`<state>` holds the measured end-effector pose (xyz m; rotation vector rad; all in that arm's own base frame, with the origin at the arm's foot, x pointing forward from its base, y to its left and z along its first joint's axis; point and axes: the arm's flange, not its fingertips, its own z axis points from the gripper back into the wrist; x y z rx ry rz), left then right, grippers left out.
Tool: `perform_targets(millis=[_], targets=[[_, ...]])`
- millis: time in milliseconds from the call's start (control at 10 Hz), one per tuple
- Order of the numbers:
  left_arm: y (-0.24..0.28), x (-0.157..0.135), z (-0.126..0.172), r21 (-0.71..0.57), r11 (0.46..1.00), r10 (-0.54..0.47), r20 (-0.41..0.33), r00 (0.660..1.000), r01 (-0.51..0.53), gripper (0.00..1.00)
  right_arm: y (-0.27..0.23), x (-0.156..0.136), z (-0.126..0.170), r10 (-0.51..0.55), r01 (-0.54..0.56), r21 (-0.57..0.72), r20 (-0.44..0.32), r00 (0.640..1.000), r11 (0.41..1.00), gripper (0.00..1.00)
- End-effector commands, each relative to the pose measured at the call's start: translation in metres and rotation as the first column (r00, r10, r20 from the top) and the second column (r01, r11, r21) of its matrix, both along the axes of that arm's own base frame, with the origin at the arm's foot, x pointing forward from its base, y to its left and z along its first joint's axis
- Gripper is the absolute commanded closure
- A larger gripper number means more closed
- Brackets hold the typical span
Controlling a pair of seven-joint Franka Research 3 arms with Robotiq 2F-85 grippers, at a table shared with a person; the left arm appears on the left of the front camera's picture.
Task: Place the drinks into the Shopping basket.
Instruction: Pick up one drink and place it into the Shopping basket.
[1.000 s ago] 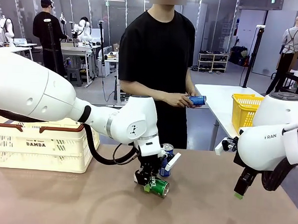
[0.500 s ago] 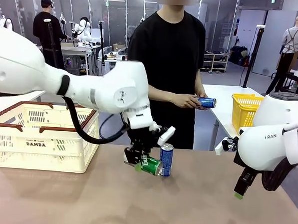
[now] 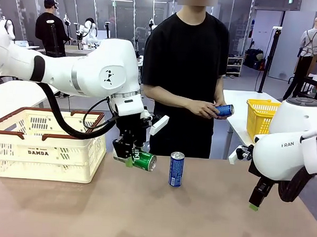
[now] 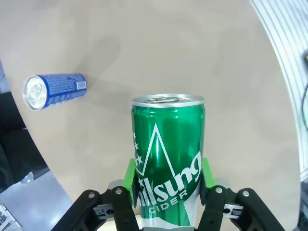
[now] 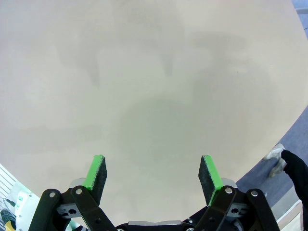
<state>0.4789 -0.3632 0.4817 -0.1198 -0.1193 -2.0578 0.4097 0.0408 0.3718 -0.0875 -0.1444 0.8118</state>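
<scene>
One slotted cream plastic Shopping basket (image 3: pixel 45 150) sits left of the left pincer (image 3: pixel 133 159), which is clamped on a smooth, cylindrical green can (image 4: pixel 167 139); the right pincer (image 5: pixel 153 163) stands apart.

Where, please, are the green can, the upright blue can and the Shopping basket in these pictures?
green can (image 4: pixel 167 159): left wrist view, on its printed side.
upright blue can (image 3: pixel 176 169): front view, middle of its side.
Shopping basket (image 3: pixel 38 152): front view, on its front wall at the print.
</scene>
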Motion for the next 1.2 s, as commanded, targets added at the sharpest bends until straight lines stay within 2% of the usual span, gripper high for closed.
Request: perform_targets(millis=[0, 400, 500, 600, 800, 1000, 1100], targets=[[-0.004, 0.001, -0.002, -0.006, 1.0, -0.006, -0.003, 1.0, 0.006, 1.0, 0.0, 0.0, 0.001, -0.001, 0.001, -0.003, -0.001, 1.0, 1.0, 0.04], [-0.004, 0.001, -0.002, -0.006, 1.0, -0.006, -0.003, 1.0, 0.006, 1.0, 0.0, 0.0, 0.001, -0.001, 0.001, -0.003, -0.001, 1.0, 1.0, 0.04], [-0.004, 0.0, -0.008, 0.004, 1.0, -0.007, -0.011, 1.0, 0.007, 0.42, 0.0, 0.0, 0.001, -0.001, 0.001, -0.003, -0.001, 1.0, 1.0, 0.04], [0.009, 0.002, 0.002, 0.03, 1.0, 0.008, 0.004, 1.0, -0.008, 0.42, 0.0, 0.0, 0.001, -0.001, 0.001, -0.003, -0.001, 1.0, 1.0, 0.04], [0.037, 0.007, 0.024, -0.004, 0.998, 0.062, 0.017, 0.998, -0.062, 0.42, 0.0, 0.0, 0.001, -0.001, 0.001, -0.003, -0.001, 1.0, 1.0, 0.04], [0.082, 0.02, 0.057, -0.054, 0.983, 0.18, 0.077, 0.981, -0.177, 0.42, 0.0, 0.0, 0.001, -0.001, 0.001, -0.003, -0.001, 1.0, 1.0, 0.04], [0.112, 0.031, 0.07, -0.094, 0.968, 0.24, 0.078, 0.968, -0.233, 0.42, 0.0, 0.0, 0.001, -0.001, 0.001, -0.003, -0.001, 1.0, 1.0, 0.04]])
